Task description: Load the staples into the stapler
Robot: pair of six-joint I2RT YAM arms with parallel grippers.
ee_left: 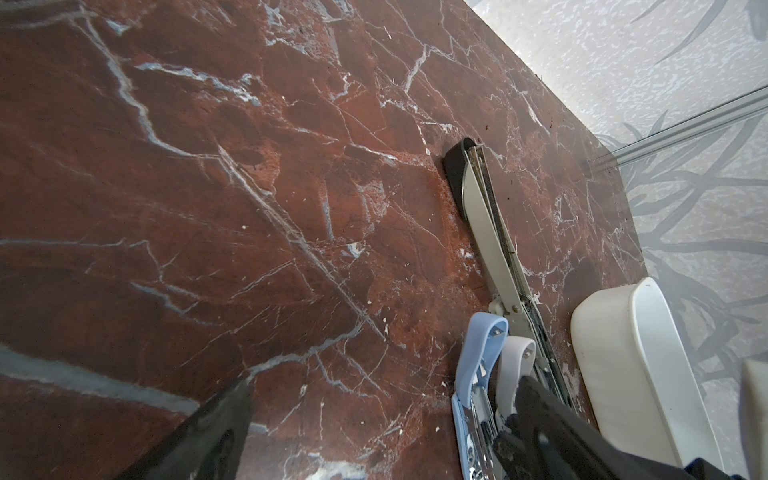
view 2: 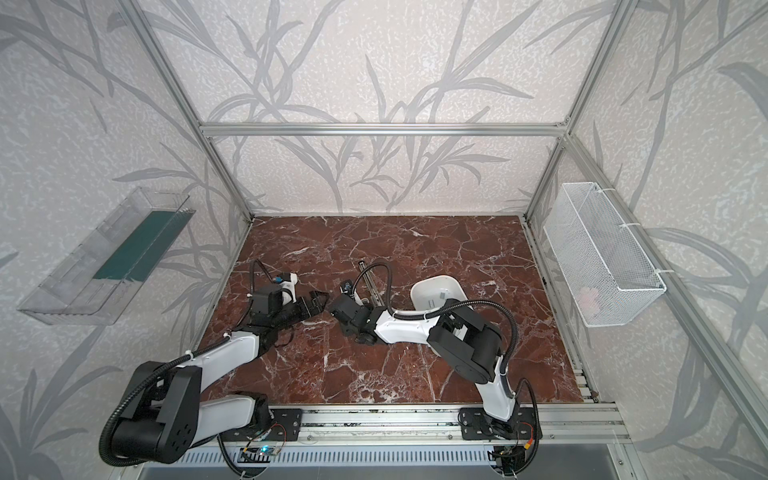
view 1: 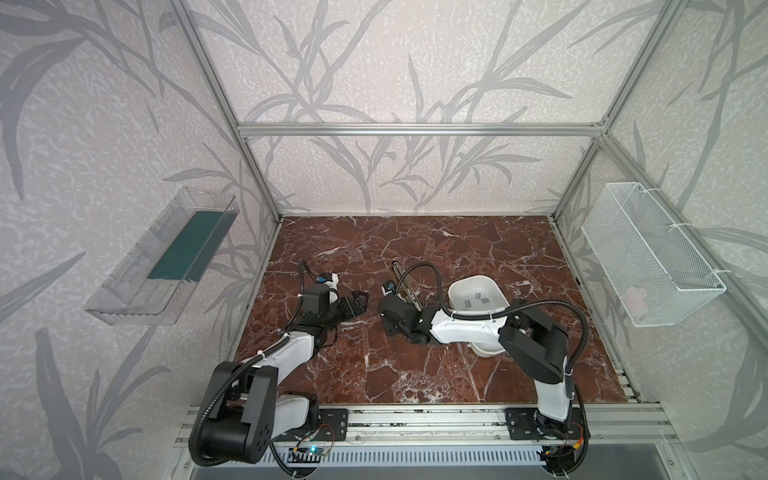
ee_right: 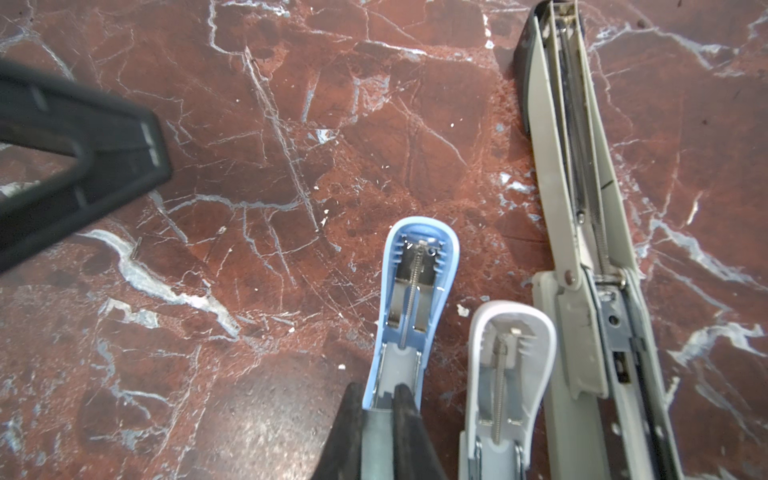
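Three staplers lie opened flat, side by side. In the right wrist view these are a blue stapler (ee_right: 419, 282), a white stapler (ee_right: 511, 353) and a long grey stapler (ee_right: 582, 208). My right gripper (ee_right: 378, 395) hangs over the blue stapler's channel, shut on a grey strip of staples (ee_right: 376, 436). More staples (view 1: 478, 297) lie in the white tray (view 1: 459, 286). My left gripper (view 1: 359, 303) stands wide open just left of the staplers, with nothing between its fingers (ee_left: 208, 436). Both top views hide the small staplers under the right arm.
A white wire basket (view 1: 648, 253) hangs on the right wall and a clear plastic shelf (view 1: 166, 257) on the left wall. The right arm crosses over the white tray. The two grippers are close to each other near the table's middle.
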